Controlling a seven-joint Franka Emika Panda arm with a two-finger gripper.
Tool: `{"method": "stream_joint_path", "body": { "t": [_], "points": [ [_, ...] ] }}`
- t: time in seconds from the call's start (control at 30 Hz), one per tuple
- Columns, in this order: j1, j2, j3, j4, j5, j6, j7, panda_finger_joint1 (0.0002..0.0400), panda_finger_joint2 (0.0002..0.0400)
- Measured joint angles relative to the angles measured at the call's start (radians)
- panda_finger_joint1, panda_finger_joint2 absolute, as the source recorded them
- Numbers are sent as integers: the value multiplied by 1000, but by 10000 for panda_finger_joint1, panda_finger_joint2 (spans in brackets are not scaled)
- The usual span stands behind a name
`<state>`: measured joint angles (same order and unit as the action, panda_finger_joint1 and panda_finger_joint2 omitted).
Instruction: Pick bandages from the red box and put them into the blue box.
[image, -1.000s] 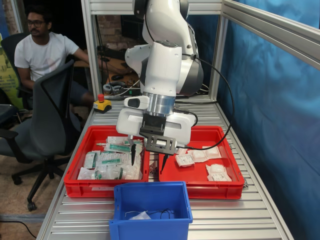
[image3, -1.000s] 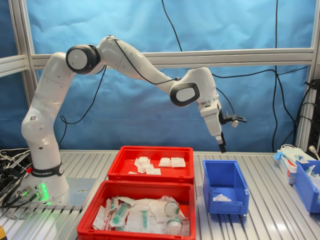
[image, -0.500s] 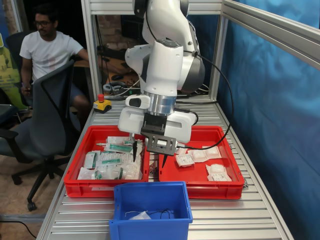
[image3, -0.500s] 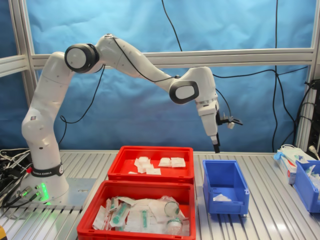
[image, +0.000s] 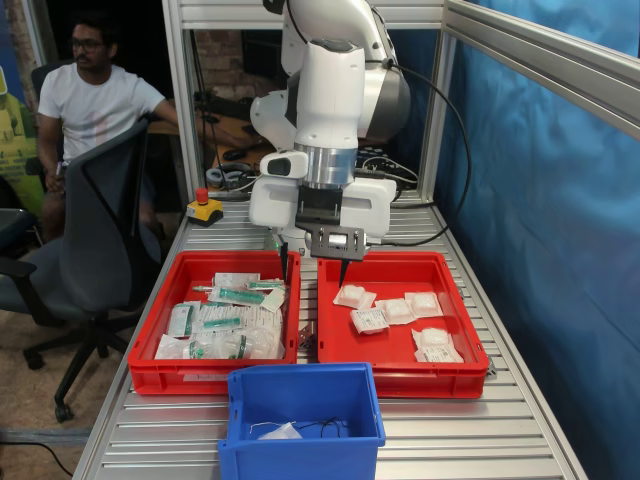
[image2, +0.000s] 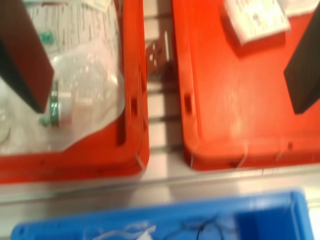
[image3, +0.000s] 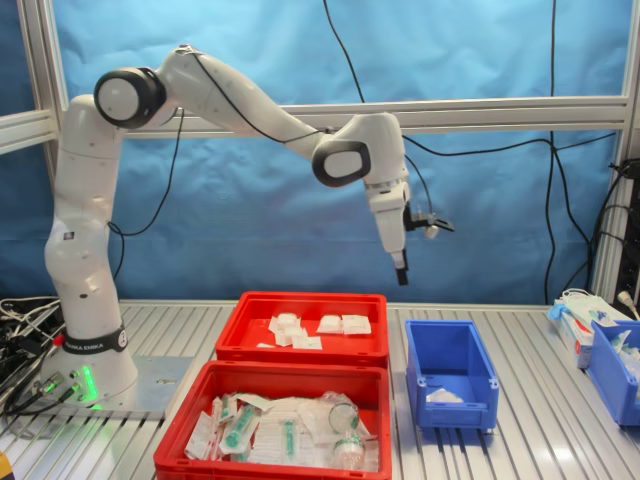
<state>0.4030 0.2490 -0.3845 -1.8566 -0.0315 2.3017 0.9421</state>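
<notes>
Several white bandages (image: 395, 310) lie in the red box (image: 400, 376) at the first exterior view's right; in the second exterior view they (image3: 310, 328) lie in the rear red box (image3: 300, 350). The blue box (image: 300, 412) stands in front of the trays and holds one white packet (image: 280, 432); it also shows in the second exterior view (image3: 450, 368). My gripper (image: 313, 272) is open and empty, hanging high above the gap between the two red trays. In the wrist view my gripper (image2: 168, 109) spans that gap, with the red box (image2: 235, 100) to one side.
A twin red tray (image: 210, 376) holds green-labelled clear packets (image: 225, 320). A red stop button (image: 203, 207) sits behind it. A man sits on a chair (image: 95, 230) beside the table. Another blue bin (image3: 615, 365) and a carton (image3: 580, 320) stand at the second exterior view's right.
My arm has risen and drawn back from over the blue box to high above the trays. The gripper stays open and empty.
</notes>
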Motion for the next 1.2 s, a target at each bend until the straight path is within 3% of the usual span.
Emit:
{"method": "stream_joint_path", "body": {
  "t": [0.17,0.43,1.2],
  "points": [
    [10,-95,7,-77,0,-53,-30,400,400],
    [13,-189,22,-123,0,-158,-51,400,400],
    [31,-231,86,-175,0,-211,-66,400,400]
  ]
}}
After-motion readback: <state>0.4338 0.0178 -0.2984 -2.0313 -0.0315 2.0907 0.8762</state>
